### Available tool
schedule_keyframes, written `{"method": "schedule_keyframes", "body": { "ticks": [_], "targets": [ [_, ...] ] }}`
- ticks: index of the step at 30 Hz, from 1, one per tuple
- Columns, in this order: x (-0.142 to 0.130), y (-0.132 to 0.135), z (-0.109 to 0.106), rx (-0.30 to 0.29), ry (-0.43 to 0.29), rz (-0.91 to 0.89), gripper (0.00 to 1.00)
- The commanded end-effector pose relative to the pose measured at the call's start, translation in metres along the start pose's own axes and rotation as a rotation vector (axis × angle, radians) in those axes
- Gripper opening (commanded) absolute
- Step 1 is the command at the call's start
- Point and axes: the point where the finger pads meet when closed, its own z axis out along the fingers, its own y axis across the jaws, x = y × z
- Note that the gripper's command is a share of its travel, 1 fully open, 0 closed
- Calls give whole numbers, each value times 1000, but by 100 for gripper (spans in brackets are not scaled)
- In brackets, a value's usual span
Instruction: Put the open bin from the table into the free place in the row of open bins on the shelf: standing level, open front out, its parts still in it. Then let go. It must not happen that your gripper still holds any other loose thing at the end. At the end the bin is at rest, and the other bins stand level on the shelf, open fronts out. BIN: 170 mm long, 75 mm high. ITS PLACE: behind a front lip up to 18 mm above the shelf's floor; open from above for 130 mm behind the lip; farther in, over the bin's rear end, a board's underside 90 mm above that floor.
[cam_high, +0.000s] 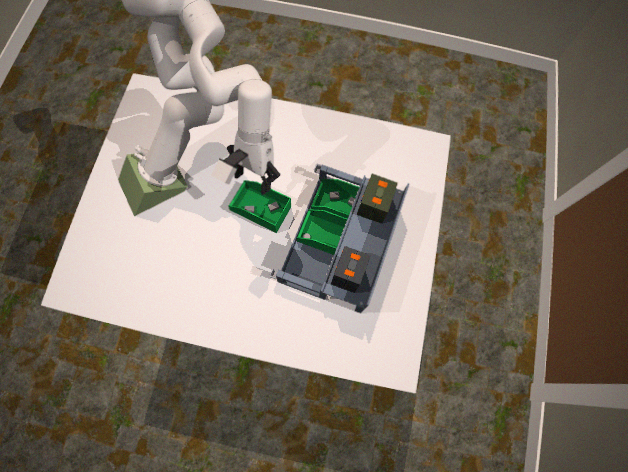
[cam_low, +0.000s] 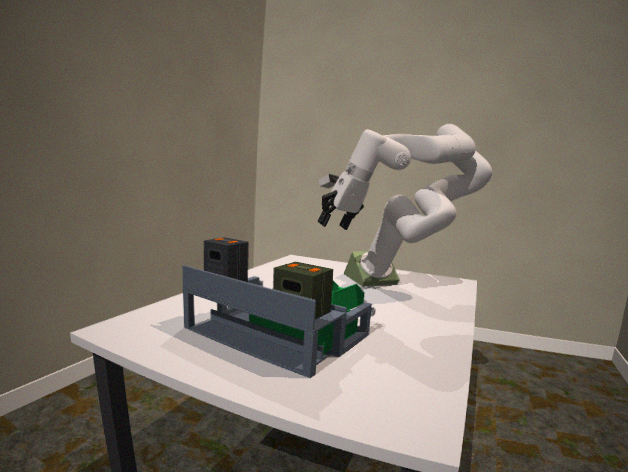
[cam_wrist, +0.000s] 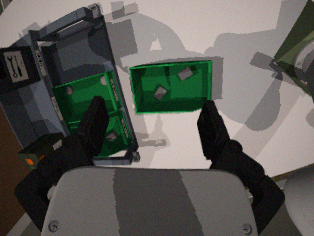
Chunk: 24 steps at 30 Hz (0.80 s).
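Observation:
The open green bin (cam_high: 261, 199) (cam_wrist: 192, 95) stands on the table between the robot's base and the shelf, with small grey parts in it. My gripper (cam_high: 252, 181) (cam_low: 335, 222) (cam_wrist: 153, 109) is open and empty, above the table and tilted. In the wrist view the bin shows beyond and between the spread fingers, touching neither. On the grey shelf (cam_high: 303, 286) (cam_low: 248, 300), two green bins (cam_high: 327, 228) (cam_wrist: 87, 94) stand side by side in the row, parts in them. The free place (cam_high: 310, 262) (cam_wrist: 75, 56) is at the row's end. The table bin is not clearly seen in the exterior view.
An olive box (cam_high: 374, 205) (cam_low: 303, 284) (cam_wrist: 44, 150) and a dark grey box (cam_high: 350, 271) (cam_low: 225, 259) (cam_wrist: 17, 67) stand on the rear part of the shelf and rise above it. The dark one is behind the free place. The robot's green base (cam_high: 139, 190) is on the table's far side from the shelf.

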Motion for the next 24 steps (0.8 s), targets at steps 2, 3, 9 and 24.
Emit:
{"method": "schedule_keyframes", "body": {
  "ticks": [2, 3, 9, 24],
  "targets": [
    [4, -4, 0, -19, -95, 219, 100],
    [4, -4, 0, -19, -95, 219, 100],
    [4, -4, 0, -19, -95, 219, 100],
    [6, -6, 1, -43, -198, 454, 100]
  ]
}}
